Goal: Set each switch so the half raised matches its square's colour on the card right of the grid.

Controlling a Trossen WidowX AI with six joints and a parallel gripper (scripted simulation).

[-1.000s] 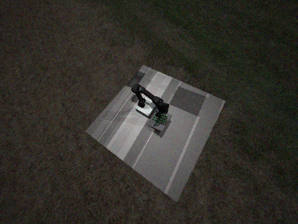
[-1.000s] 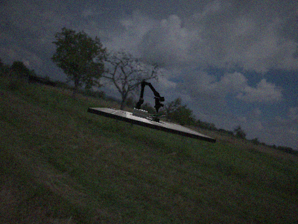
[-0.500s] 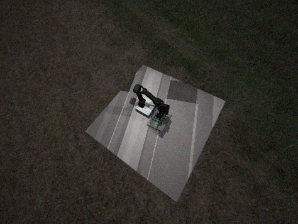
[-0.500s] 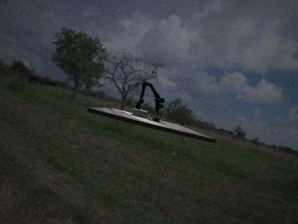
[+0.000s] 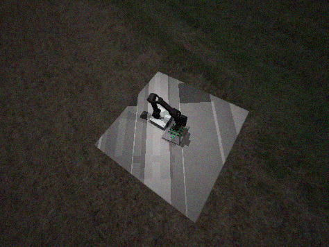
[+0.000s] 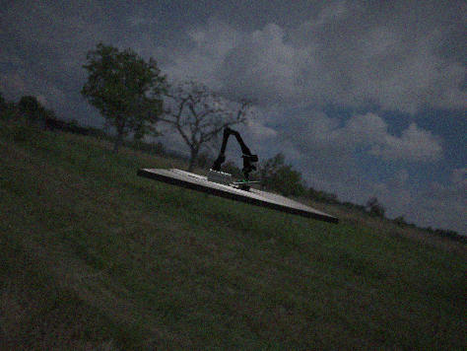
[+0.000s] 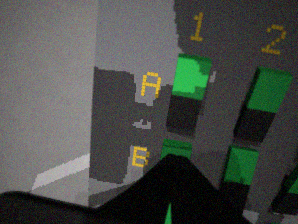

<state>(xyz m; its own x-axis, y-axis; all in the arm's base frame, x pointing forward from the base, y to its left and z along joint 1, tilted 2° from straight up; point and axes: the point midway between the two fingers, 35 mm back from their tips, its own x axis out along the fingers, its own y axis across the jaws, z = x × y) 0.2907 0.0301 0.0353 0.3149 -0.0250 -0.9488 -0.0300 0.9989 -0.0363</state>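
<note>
The switch panel [image 5: 168, 139] [image 7: 230, 25] lies in front of the arm. In the wrist view, switch A1 [image 7: 191, 77], switch A2 [image 7: 270, 91] and switch B2 [image 7: 241, 166] each show a green far half and a dark near half; their tilt is hard to judge. My gripper [image 7: 175, 163] [image 5: 175, 129] [image 6: 246, 178] is shut and empty, low over the panel. Its dark tip covers most of switch B1 [image 7: 176, 148], whose far green end shows. Whether it touches is unclear. Rows C and D are mostly hidden in the wrist view. The small card is out of the wrist view and cannot be read elsewhere.
The white arm base [image 5: 159, 122] [image 6: 219, 175] stands beside the panel on a striped grey table top [image 5: 205, 139] [image 6: 291, 206]. Another green switch [image 7: 293, 185] shows partly at the wrist view's right edge. The arm's shadow falls across the panel.
</note>
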